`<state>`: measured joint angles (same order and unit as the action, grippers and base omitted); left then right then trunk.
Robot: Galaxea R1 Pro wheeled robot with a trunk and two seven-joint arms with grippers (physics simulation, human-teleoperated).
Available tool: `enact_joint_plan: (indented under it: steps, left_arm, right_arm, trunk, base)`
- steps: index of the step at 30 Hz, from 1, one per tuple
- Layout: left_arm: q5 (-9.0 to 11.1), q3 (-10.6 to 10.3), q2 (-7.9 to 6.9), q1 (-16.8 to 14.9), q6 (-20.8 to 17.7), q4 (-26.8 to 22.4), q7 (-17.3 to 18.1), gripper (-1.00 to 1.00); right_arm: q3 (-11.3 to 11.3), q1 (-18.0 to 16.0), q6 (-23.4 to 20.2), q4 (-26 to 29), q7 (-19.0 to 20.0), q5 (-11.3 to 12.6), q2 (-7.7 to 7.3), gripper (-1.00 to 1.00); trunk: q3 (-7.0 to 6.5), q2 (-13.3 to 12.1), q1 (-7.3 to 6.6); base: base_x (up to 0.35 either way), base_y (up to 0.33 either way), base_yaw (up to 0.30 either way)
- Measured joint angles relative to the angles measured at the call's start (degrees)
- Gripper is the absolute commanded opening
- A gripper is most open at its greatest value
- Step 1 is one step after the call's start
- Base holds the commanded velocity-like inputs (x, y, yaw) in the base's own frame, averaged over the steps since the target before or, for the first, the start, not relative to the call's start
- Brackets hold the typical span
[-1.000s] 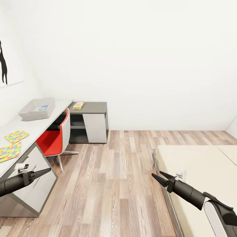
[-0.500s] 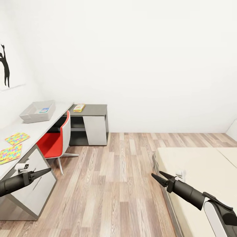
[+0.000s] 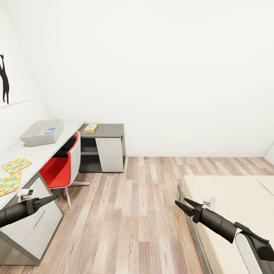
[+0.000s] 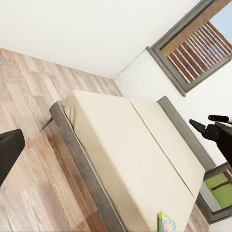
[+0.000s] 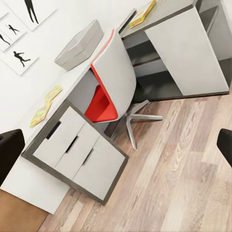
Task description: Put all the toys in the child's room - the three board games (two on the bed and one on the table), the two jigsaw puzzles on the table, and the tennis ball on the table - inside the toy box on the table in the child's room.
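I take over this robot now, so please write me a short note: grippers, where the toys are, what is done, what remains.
Left gripper looks open and empty; right gripper open, empty.
Toy box on the table already holds one colourful item.
Two jigsaw puzzles lie on the table; a board game on its dark side section.
Another game box lies at the bed's edge.
Left: all of these.

We see white walls and a wood plank floor [image 3: 144, 213] in brown and grey streaks. The table [image 3: 45, 146] is pale grey, its far section [image 3: 108, 131] dark grey with a white panel. The toy box [image 3: 42, 132] is grey; the near jigsaw puzzles [image 3: 11, 175] are yellow, pink, green and blue. The chair [image 3: 62, 165] is red and white, the bed [image 3: 236, 201] cream-beige.
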<state>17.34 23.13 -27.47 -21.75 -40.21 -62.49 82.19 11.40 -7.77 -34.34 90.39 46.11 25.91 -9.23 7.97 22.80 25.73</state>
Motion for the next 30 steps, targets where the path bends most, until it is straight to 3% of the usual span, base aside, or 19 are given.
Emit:
enact_joint_plan:
  steps: [21, 30]
  left_arm:
    - [0.0, 0.0, -0.01, 0.0, 0.0, 0.0, 0.1, 1.0]
    - [0.0, 0.0, 0.01, 0.0, -0.1, 0.0, 0.1, 1.0]
  right_arm:
    - [0.1, 0.0, 0.0, -0.5, -0.2, 0.0, 0.0, 1.0]
    - [0.2, 0.0, -0.2, -0.5, -0.2, 0.2, 0.0, 1.0]
  trunk:
    - [-0.03, 0.0, 0.02]
    - [-0.42, 0.0, 0.02]
  base:
    - [0.016, 0.0, 0.0]
    - [-0.02, 0.051, -0.155]
